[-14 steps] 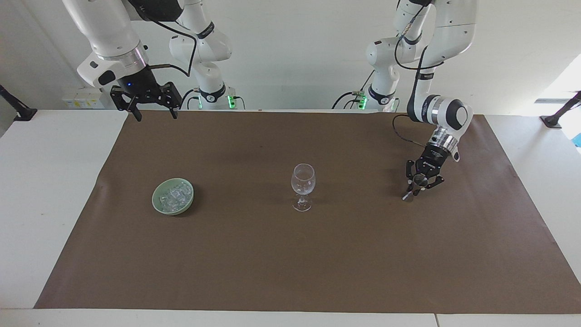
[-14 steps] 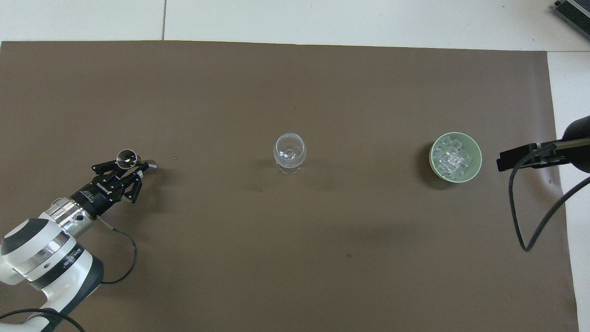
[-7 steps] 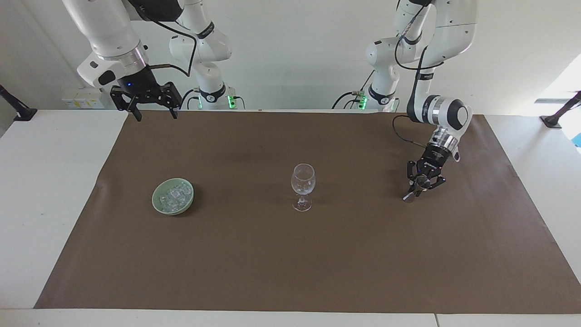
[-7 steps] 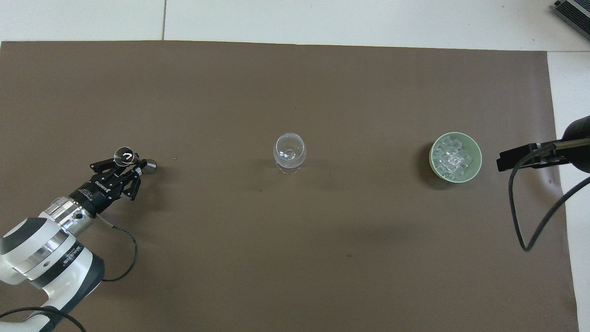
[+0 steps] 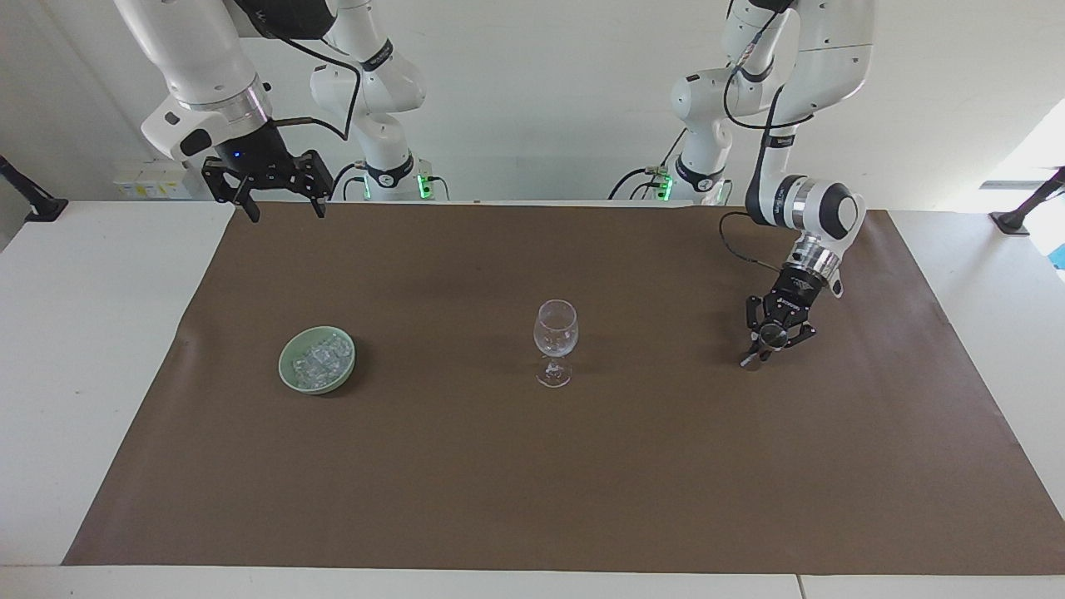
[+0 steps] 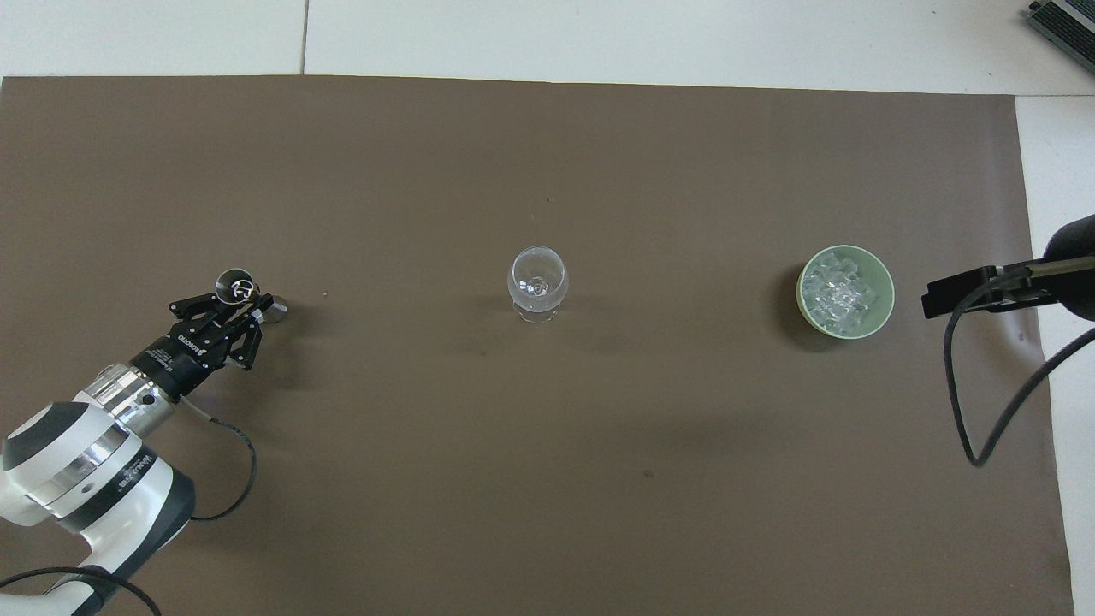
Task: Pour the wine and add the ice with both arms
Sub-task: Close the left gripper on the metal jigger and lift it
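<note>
A clear empty wine glass (image 5: 555, 333) (image 6: 537, 278) stands upright mid-mat. The ice (image 5: 320, 359) (image 6: 843, 293) is heaped in a pale green dish (image 5: 287, 372) (image 6: 804, 301) toward the right arm's end. Low over the mat toward the left arm's end, my left gripper (image 5: 770, 341) (image 6: 248, 301) is shut on a small shiny metal cup (image 6: 233, 285), whose lower end (image 5: 747, 360) touches the mat. My right gripper (image 5: 281, 200) hangs open and empty high over the mat at the right arm's end, and that arm waits. Wine is out of view.
A brown mat (image 5: 499, 482) covers most of the white table (image 5: 83, 374). A black cable (image 6: 984, 411) loops over the mat's edge at the right arm's end.
The left gripper has tightened a little on the metal cup and shifted it slightly. The right arm, glass and dish have not moved.
</note>
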